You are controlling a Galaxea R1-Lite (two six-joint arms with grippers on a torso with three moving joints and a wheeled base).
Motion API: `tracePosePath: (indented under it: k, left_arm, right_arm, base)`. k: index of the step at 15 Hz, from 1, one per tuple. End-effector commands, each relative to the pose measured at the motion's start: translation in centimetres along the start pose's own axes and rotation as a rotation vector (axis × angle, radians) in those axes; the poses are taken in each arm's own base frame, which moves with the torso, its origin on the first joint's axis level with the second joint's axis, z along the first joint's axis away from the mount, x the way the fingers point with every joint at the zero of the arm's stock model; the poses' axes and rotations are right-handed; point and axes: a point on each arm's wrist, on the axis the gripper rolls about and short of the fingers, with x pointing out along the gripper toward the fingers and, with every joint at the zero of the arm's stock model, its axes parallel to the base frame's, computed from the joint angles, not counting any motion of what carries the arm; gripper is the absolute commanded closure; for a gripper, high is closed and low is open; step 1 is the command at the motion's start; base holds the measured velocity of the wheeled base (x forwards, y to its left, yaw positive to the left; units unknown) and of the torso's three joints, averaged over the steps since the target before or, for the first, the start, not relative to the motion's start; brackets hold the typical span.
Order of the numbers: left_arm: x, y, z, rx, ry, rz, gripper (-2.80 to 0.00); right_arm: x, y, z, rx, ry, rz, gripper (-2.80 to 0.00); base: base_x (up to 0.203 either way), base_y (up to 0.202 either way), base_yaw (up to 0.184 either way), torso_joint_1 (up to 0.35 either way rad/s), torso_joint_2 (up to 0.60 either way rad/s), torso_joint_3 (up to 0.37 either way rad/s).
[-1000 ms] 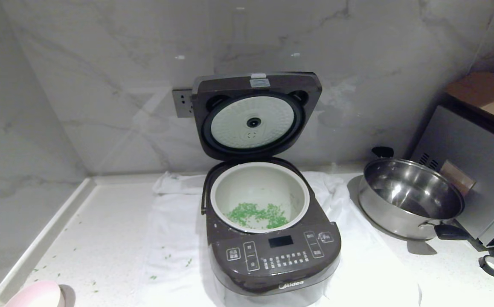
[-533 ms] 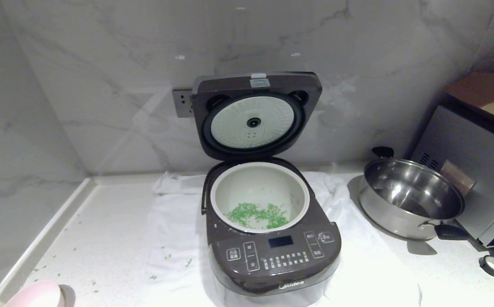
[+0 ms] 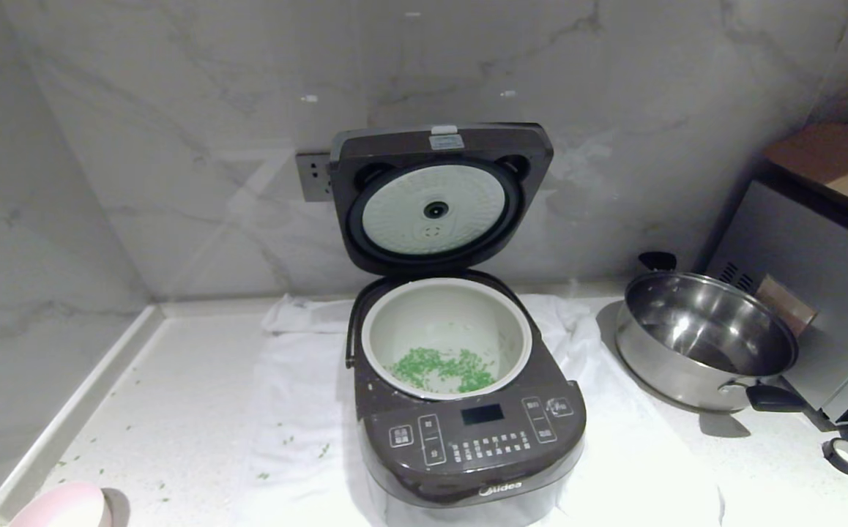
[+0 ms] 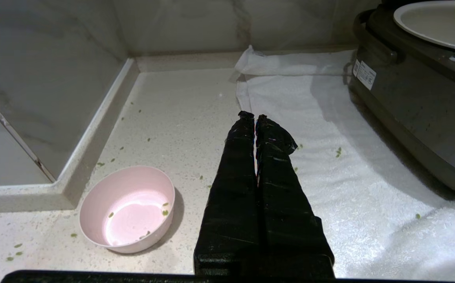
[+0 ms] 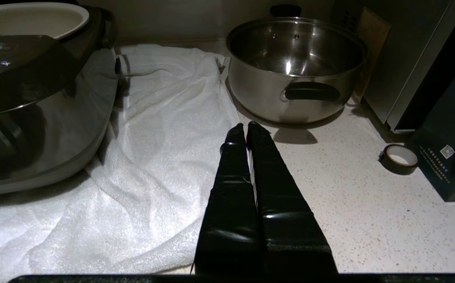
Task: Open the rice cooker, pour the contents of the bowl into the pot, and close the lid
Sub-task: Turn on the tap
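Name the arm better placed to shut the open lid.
Neither clearly. The lid stands upright behind the pot; the left tool and right tool sit shut and well above the counter on either side of the cooker.

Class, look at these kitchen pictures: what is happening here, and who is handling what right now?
Nothing is being handled at this moment. The rice cooker stands on a white towel with its lid up, and the green contents lie in the pot. The pink bowl sits upright on the counter left of the cooker, nearly empty. The left gripper and the right gripper are both shut, holding nothing, well above the counter either side of the cooker. Closing the lid remains.
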Motion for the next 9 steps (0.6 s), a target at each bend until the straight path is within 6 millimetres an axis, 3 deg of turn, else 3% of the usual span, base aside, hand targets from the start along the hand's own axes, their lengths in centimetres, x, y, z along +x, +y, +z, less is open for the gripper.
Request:
tracePosePath:
  k: [1, 4, 9]
  left_arm:
    - [0.09, -0.02, -0.34, 0.002, 0.013, -0.001, 0.00]
    - [0.09, -0.02, -0.31, 0.002, 0.012, -0.003, 0.00]
    - [0.08, -0.02, -0.29, 0.002, 0.011, -0.004, 0.00]
  right_arm:
    - [0.01, 0.00, 0.00, 0.001, 0.000, 0.000, 0.00]
    - [0.01, 0.00, 0.02, 0.001, 0.000, 0.001, 0.00]
    - [0.01, 0.00, 0.02, 0.001, 0.000, 0.001, 0.00]
  base:
    - [-0.076, 0.000, -0.007, 0.010, 0.00, 0.000]
    - [-0.151, 0.000, 0.001, 0.002, 0.00, 0.002]
    - [0.000, 0.000, 0.000, 0.006, 0.00, -0.001]
